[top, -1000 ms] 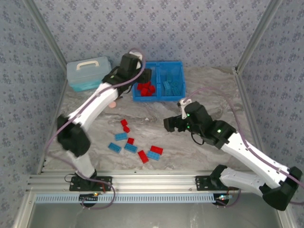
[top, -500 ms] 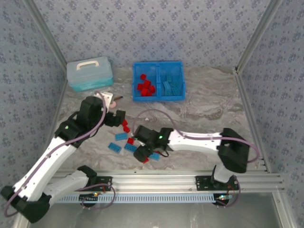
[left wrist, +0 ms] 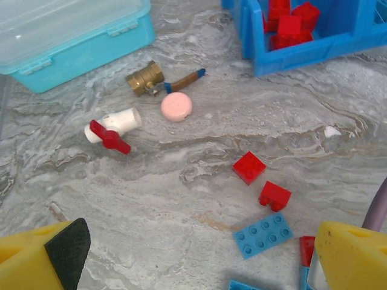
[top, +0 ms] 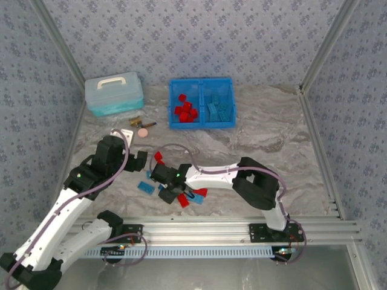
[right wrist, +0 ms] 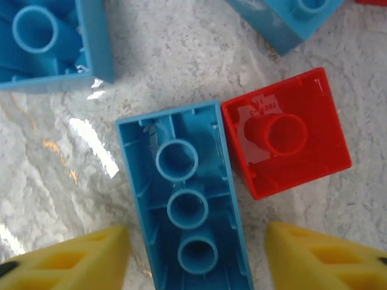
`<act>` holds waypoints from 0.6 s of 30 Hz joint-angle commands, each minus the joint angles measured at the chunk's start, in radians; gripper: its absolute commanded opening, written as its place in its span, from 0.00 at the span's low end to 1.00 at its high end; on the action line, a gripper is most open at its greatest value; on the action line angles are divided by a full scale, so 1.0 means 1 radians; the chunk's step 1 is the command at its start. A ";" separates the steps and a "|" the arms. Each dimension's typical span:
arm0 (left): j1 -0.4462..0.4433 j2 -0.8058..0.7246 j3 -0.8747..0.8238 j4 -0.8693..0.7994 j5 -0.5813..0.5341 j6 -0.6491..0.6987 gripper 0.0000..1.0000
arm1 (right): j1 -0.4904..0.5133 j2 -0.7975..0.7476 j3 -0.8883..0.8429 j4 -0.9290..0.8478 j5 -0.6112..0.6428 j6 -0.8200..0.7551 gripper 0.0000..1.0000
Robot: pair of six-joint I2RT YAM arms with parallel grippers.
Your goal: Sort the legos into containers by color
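A smooth, glossy counter (top: 272, 139) of grey marbled stone pattern carries everything.

Far ahead of the left pincer (left wrist: 202, 257), off to its left, sits a pale teal plastic box (left wrist: 72, 36) with a translucent clip-on lid. Far ahead to its right stands a bright blue open plastic bin (top: 202, 125), split by a centre wall. The bin's left compartment (top: 193, 90) holds red studded bricks, and its right compartment (top: 228, 89) holds light blue ones.

The left pincer hangs above the counter, released, its yellow fingers (left wrist: 354, 254) spread wide with nothing gripped. Just ahead of it, nearer the right finger, lies a light blue eight-stud brick (left wrist: 263, 234). A little further ahead are two loose red bricks (left wrist: 249, 167), small and square. Further ahead and leftward lie a white plastic valve (left wrist: 112, 128) with a red handle, a round pink disc (left wrist: 176, 106) and a brass fitting (left wrist: 145, 77).

The right pincer (right wrist: 196, 257) is low over the counter, also released. Its yellow fingers stand either side of an upturned light blue brick (right wrist: 187, 199), with a gap on each side. This brick is a long hollow rectangle with three round tubes inside. Touching it, ahead of the right finger, is an upturned red square brick (right wrist: 284, 142) with one tube.
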 commanded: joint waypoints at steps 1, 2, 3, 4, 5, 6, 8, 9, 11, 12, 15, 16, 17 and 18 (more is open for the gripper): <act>0.018 -0.055 -0.016 0.003 -0.029 -0.018 0.98 | 0.016 0.026 0.047 -0.033 0.056 0.004 0.50; 0.020 -0.065 -0.022 0.002 -0.030 -0.021 0.98 | 0.018 0.024 0.045 -0.035 0.063 0.006 0.47; 0.022 -0.074 -0.025 -0.002 -0.035 -0.024 0.98 | 0.022 0.013 0.041 -0.034 0.069 0.006 0.44; 0.022 -0.081 -0.028 -0.005 -0.039 -0.025 0.98 | 0.026 0.002 0.037 -0.036 0.066 0.003 0.42; 0.023 -0.085 -0.029 -0.006 -0.042 -0.025 0.98 | 0.029 -0.016 0.030 -0.036 0.061 -0.001 0.39; 0.024 -0.088 -0.029 -0.007 -0.048 -0.025 0.98 | 0.034 -0.038 0.024 -0.038 0.052 -0.009 0.35; 0.025 -0.092 -0.027 -0.007 -0.055 -0.024 0.98 | 0.042 -0.089 0.015 -0.049 0.037 -0.021 0.30; 0.027 -0.092 -0.028 -0.008 -0.057 -0.024 0.98 | 0.045 -0.124 0.007 -0.054 0.031 -0.029 0.28; 0.032 -0.096 -0.029 -0.006 -0.052 -0.024 0.98 | 0.045 -0.200 -0.005 -0.056 0.021 -0.035 0.26; 0.037 -0.097 -0.029 -0.005 -0.047 -0.025 0.98 | 0.045 -0.245 -0.014 -0.049 0.029 -0.038 0.26; 0.049 -0.110 -0.033 0.016 0.009 -0.020 0.98 | 0.004 -0.367 -0.031 -0.015 0.077 -0.041 0.27; 0.055 -0.118 -0.037 0.028 0.034 -0.019 0.99 | -0.019 -0.397 -0.034 -0.006 0.101 -0.041 0.27; 0.063 -0.127 -0.045 0.045 0.062 -0.020 0.99 | -0.052 -0.431 -0.041 0.017 0.129 -0.043 0.28; 0.075 -0.135 -0.052 0.061 0.097 -0.022 0.99 | -0.097 -0.459 -0.050 0.046 0.149 -0.047 0.28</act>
